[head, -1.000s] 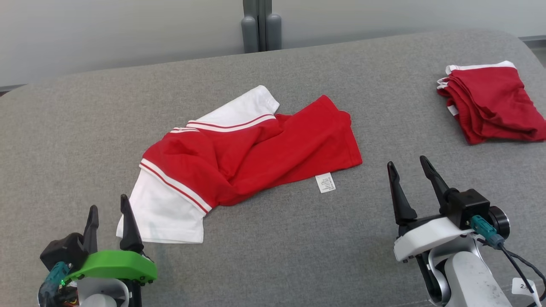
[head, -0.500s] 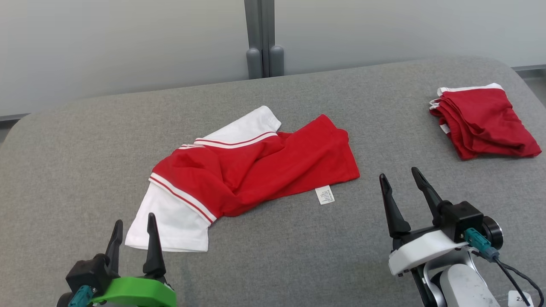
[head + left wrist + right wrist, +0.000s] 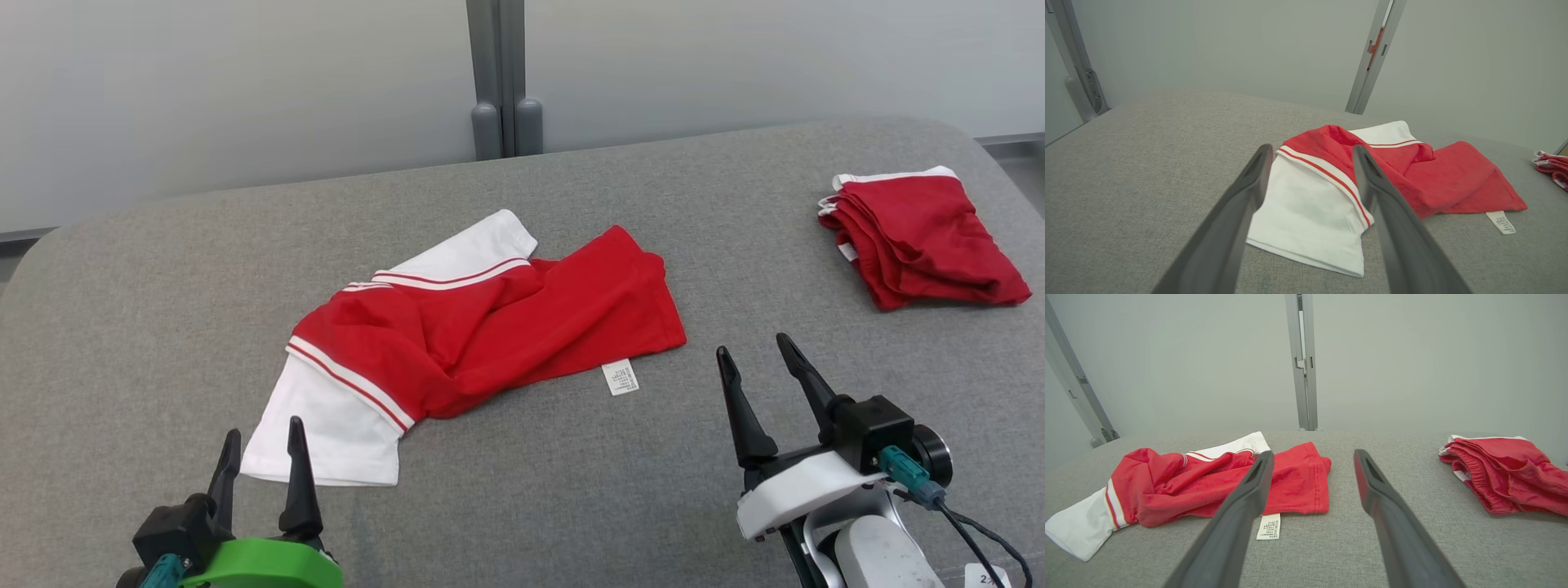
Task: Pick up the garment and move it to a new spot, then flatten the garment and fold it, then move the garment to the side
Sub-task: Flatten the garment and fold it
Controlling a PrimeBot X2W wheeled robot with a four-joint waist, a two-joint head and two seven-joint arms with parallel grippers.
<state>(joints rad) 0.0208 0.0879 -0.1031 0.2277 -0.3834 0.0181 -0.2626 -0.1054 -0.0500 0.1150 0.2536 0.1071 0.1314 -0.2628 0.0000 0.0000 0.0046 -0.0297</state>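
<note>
The garment (image 3: 482, 322) is a crumpled red pair of shorts with white leg ends and red-and-white stripes, lying in the middle of the grey table (image 3: 147, 269). A white care label sticks out at its near right edge. My left gripper (image 3: 261, 441) stands open at the lower left, just short of the white leg end (image 3: 1306, 212), touching nothing. Off to the lower right, my right gripper (image 3: 751, 363) is open too, clear of the cloth (image 3: 1208, 482), with bare table between its fingers.
A folded pile of red garments (image 3: 922, 237) lies at the table's far right, also in the right wrist view (image 3: 1506, 473). A grey post (image 3: 502, 77) stands against the pale wall behind the table. Bare cloth-covered table lies around the garment.
The head camera tilted up, so the whole scene slid down in the picture. Both grippers sit lower in the view. The left gripper came a little to the right. The garment lies as before.
</note>
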